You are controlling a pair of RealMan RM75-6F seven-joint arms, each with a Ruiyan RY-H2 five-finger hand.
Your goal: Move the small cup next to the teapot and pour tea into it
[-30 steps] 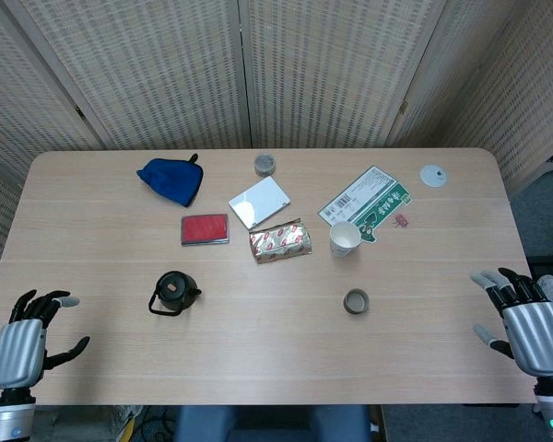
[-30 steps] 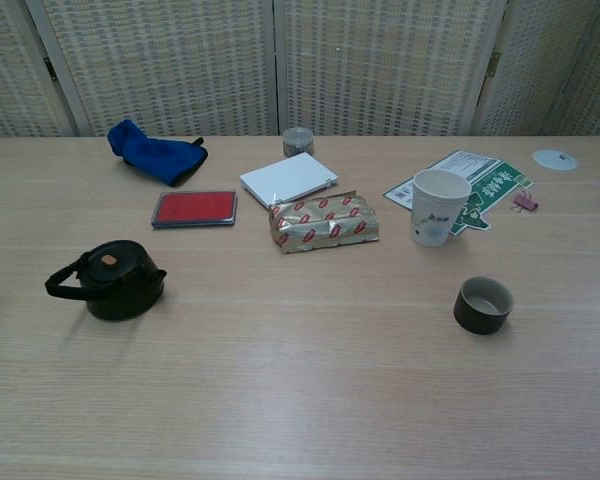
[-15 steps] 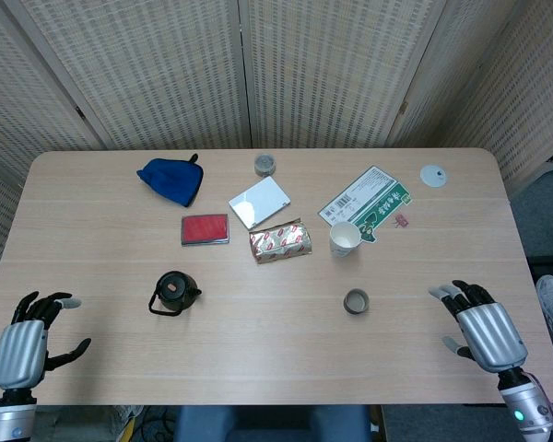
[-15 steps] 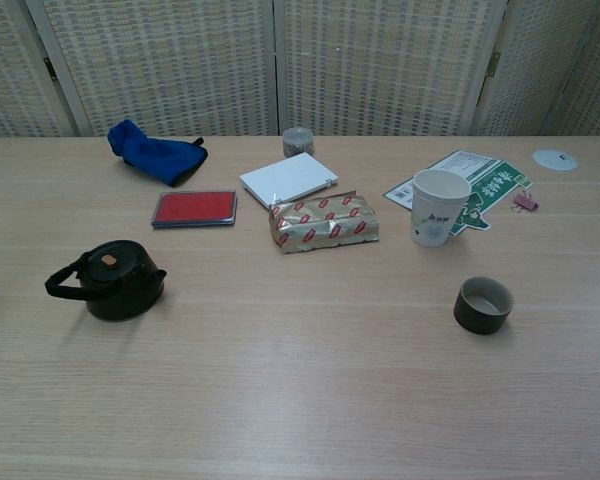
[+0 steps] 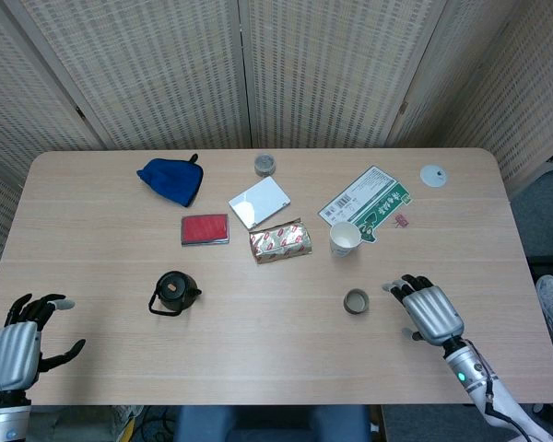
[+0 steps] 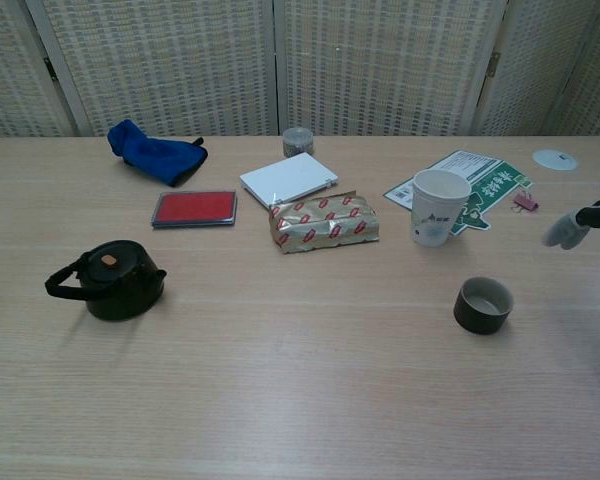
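Our right hand [image 5: 429, 311] hovers with fingers spread and nothing in it, just right of the small cup [image 5: 356, 301]; our left hand [image 5: 17, 343] waits at the near left edge, seemingly empty too. Well left of the cup stands the teapot [image 5: 173, 292]. Farther back stands a paper cup [image 5: 344, 238].

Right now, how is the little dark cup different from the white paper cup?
The small dark cup is short and squat; the white paper cup is taller and flares toward its rim. The small cup is dark outside and pale grey inside; the paper cup is white with faint green print. The small cup stands on bare table, nearer the right hand; the paper cup stands beside the green leaflet. Both stand upright, mouths open.
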